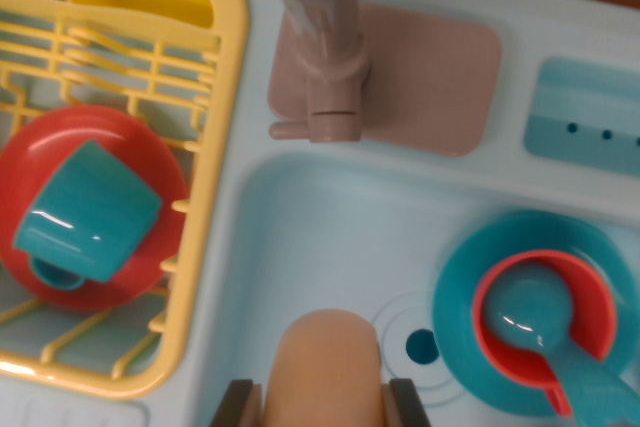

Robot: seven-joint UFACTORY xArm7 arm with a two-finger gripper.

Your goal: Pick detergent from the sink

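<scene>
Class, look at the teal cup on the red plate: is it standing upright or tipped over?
Tipped: the teal cup lies sideways on the red plate.

Ahead of my tool and off to the wrist view's left sits a yellow dish rack (215,147), holding a red plate (150,152) with a teal cup (85,212) lying on its side on it. Straight ahead stands a pink faucet (325,57). To the wrist view's right, beside me, a teal plate (465,342) carries a red cup (590,312) with a teal spoon (560,337) in it.
</scene>
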